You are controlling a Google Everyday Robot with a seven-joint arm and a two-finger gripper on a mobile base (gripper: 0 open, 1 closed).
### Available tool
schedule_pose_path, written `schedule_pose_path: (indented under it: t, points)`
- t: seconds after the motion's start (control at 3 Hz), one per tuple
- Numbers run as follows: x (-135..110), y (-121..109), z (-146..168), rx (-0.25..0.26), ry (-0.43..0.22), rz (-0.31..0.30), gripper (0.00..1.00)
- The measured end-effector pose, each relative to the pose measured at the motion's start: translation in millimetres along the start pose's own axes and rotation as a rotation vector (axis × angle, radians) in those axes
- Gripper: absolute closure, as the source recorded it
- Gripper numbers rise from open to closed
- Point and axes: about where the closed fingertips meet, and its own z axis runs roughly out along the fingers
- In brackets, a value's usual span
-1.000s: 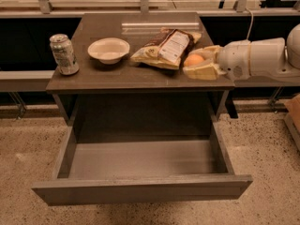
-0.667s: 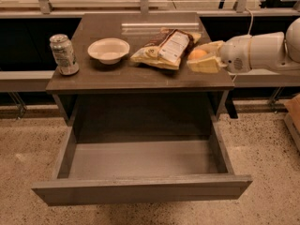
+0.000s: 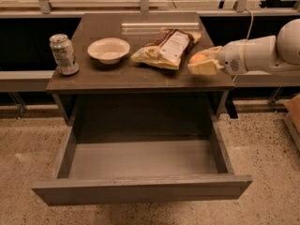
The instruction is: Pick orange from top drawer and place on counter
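Note:
The orange point(image 3: 198, 58) sits between the yellowish fingers of my gripper point(image 3: 202, 63), which is shut on it. The gripper reaches in from the right on a white arm point(image 3: 255, 54) and holds the orange just over the right end of the counter point(image 3: 117, 77), next to a snack bag. I cannot tell whether the orange touches the counter. The top drawer point(image 3: 140, 159) is pulled fully open below the counter, and its grey bottom is bare.
On the counter stand a soda can point(image 3: 63, 54) at the left, a white bowl point(image 3: 108, 49) beside it and a brown snack bag point(image 3: 165, 48) in the middle right. Speckled floor surrounds the cabinet. A low rail runs behind it.
The gripper with the orange has shifted slightly to the right over the counter's right end. The drawer and the counter's other objects have not moved.

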Motion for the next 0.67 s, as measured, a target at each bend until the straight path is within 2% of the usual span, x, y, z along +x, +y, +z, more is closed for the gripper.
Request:
schedule_pose_path:
  t: [0.33, 0.67]
  points:
    - [9.3, -3.4, 8.1, -0.001, 0.026, 0.018, 0.82]
    - [18.1, -5.4, 14.9, 0.001, 0.060, 0.030, 0.57]
